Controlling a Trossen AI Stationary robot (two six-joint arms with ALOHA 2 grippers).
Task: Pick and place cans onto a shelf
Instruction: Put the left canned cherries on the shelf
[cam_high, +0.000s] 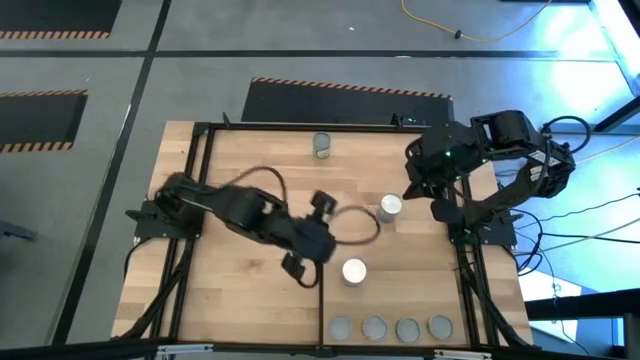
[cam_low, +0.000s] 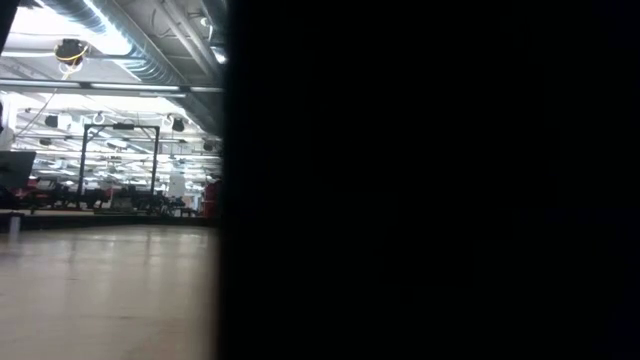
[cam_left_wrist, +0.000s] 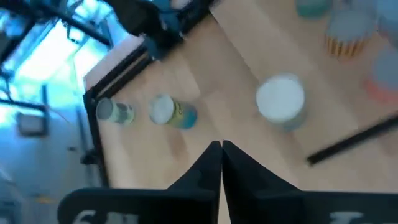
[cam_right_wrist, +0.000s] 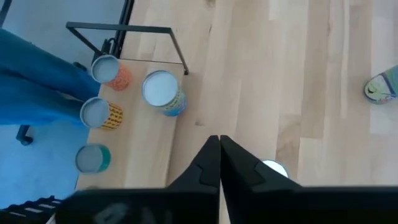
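Left gripper (cam_high: 307, 250), dark, two-fingered, fingers pressed together with nothing between them; it hangs over the middle of the light-wood tabletop (cam_high: 250, 290) at the end of its outstretched arm. In the left wrist view its closed fingertips (cam_left_wrist: 220, 149) point toward a white-topped cylindrical can (cam_left_wrist: 281, 99) standing upright on the wood. Same can in the high view (cam_high: 354, 270): just beside the gripper, on the far side of a thin black divider bar (cam_high: 321, 300) from the arm's base.

Right of that bar, the shelf (cam_high: 440, 280), a light-wood board section. Along its near edge, a row of four small tins with round silver-grey tops (cam_high: 391, 327), standing side by side. A fifth silver-topped can (cam_high: 390, 206) stands on the tabletop behind the shelf, near the right arm.

One more can with greenish sides (cam_high: 322, 146) sits alone near the far edge of the tabletop, well apart from the rest.

Right gripper (cam_high: 412, 186): reaching in over the right side of the table, moving. Right wrist view shows its fingers (cam_right_wrist: 208, 158) meeting, empty.

Low view mostly blocked by something dark.
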